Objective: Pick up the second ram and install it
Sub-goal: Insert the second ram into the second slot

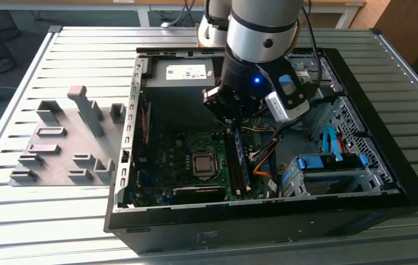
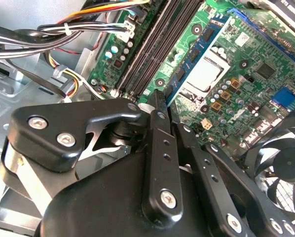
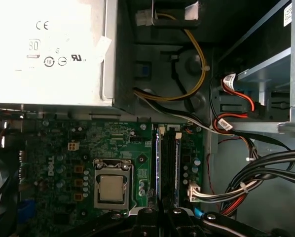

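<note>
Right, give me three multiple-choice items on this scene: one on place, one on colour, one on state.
1. Where is the gripper?
A. Over the grey holder blocks
B. Inside the computer case, over the memory slots
C. Off the table

2. What colour is the motherboard?
A. Green
B. Red
C. White

3. The processor is:
A. Under a cooler
B. Lying on the table
C. Bare in its socket

Answers: B, the arm reaches down into the open case; A, the board shows green in both wrist views; C, its metal top is uncovered.
</note>
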### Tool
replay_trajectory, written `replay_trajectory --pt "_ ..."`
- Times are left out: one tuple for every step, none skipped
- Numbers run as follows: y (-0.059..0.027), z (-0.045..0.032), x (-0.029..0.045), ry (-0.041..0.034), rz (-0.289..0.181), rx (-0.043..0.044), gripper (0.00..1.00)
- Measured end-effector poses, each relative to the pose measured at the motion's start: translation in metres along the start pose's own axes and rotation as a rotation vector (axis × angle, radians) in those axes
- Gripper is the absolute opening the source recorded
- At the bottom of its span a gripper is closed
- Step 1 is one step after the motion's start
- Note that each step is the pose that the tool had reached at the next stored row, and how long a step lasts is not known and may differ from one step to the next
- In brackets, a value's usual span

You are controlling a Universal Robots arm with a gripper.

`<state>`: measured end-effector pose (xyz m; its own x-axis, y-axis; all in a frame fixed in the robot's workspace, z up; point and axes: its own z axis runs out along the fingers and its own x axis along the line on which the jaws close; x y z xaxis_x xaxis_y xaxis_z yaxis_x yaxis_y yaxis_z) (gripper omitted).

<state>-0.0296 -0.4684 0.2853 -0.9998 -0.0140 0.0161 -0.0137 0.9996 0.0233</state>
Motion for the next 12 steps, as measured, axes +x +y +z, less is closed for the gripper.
replay_trajectory --pt "-0.0002 0.0019 -0.0001 -0.0001 0.002 -0.0001 0.14" --pt "-0.0003 0.0037 -0.0001 -0.0001 0.005 -0.0001 0.14" --pt "-0.0006 0.0055 -0.0001 -0.0002 0.008 -0.0002 0.14" --pt "-0.001 0.0073 -0.0002 -0.0002 0.008 -0.0001 0.14" --pt "-0.0016 0.0088 -0.0002 -0.0002 0.008 0.0 0.14" --pt "-0.002 0.0099 -0.0002 -0.0002 0.009 0.0001 0.14" --pt "-0.0023 0.0108 -0.0001 -0.0002 0.009 0.0002 0.14" --pt "-0.0024 0.0118 -0.0002 -0.0002 0.009 0.0002 0.14" --pt "-0.0026 0.0129 -0.0002 -0.0002 0.009 0.0002 0.14" --pt "-0.003 0.0139 -0.0002 0.0 0.009 0.0002 0.14" --pt "-0.0033 0.015 -0.0003 0.0002 0.01 0.0002 0.14" --pt "-0.0044 0.0161 -0.0003 0.0005 0.01 0.0003 0.14"
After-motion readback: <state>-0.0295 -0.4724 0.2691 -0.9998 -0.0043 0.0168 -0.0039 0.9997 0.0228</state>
